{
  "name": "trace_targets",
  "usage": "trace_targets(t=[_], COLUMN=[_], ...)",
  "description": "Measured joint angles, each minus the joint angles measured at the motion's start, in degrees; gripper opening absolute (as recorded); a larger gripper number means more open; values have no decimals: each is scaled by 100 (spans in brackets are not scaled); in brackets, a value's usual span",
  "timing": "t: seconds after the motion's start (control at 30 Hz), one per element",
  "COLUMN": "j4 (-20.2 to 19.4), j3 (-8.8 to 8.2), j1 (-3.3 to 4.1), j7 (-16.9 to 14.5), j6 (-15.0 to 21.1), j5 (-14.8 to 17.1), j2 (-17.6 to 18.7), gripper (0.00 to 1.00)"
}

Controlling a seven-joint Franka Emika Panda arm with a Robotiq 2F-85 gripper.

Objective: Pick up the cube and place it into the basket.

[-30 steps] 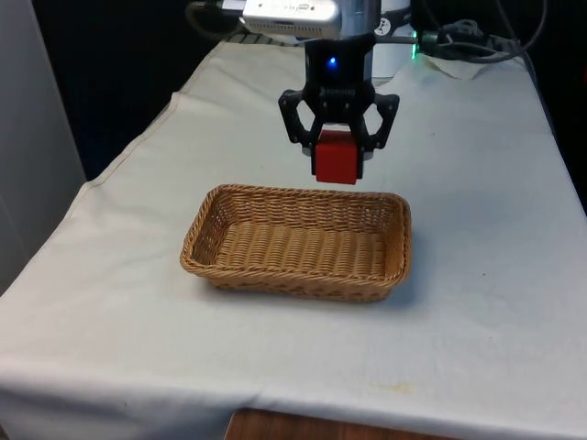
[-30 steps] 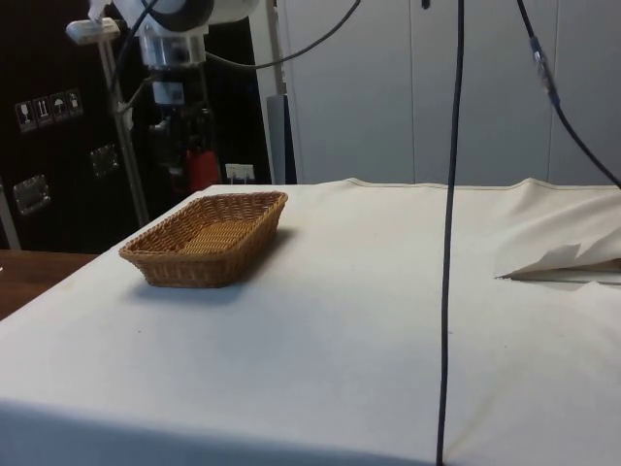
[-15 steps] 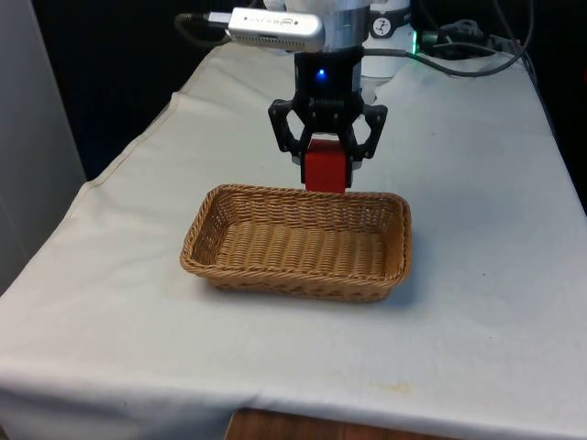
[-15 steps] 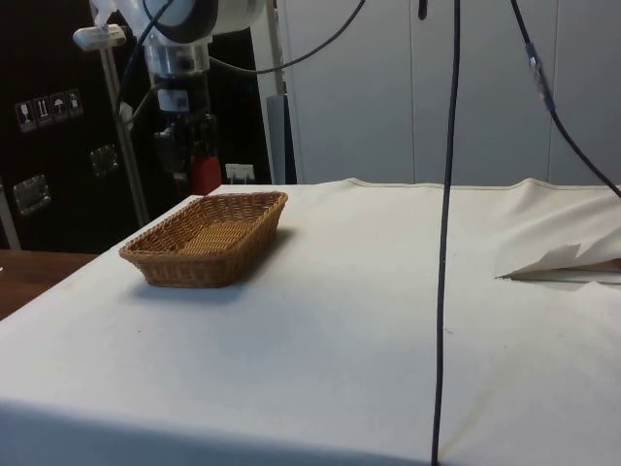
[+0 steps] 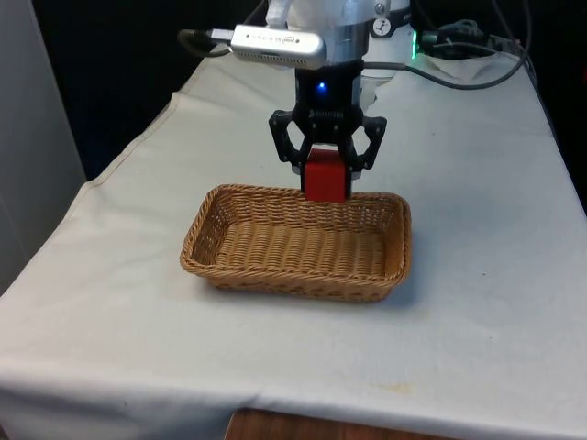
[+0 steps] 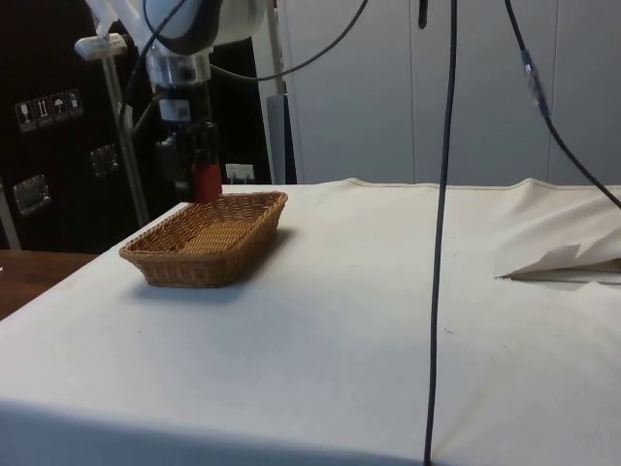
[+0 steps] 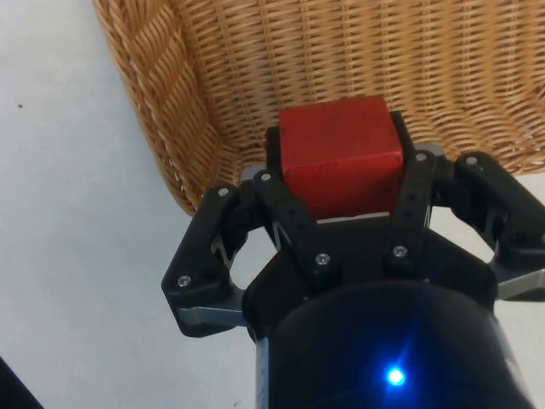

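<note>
The red cube (image 5: 324, 180) is clamped between the closed fingers of the gripper (image 5: 325, 176). The basket (image 5: 211, 240) lies just below and slightly ahead, its far rim under the cube.

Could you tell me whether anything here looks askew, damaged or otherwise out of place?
Nothing stands out. The pincer holds the red cube squarely above the far rim of the wicker basket, which sits flat and intact on the white cloth.

front: faces basket (image 5: 295, 244) | side: table edge | wrist: close above basket
</note>
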Motion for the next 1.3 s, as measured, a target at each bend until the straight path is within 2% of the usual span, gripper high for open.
trace_targets(t=[0.2,0.7,1.3], j4=[-11,-143,-115], j3=[0,17,23], j1=[6,29,29], j7=[6,34,0], j6=[97,613,716], j5=[0,0,103], j2=[63,309,613], gripper=[1,1,1])
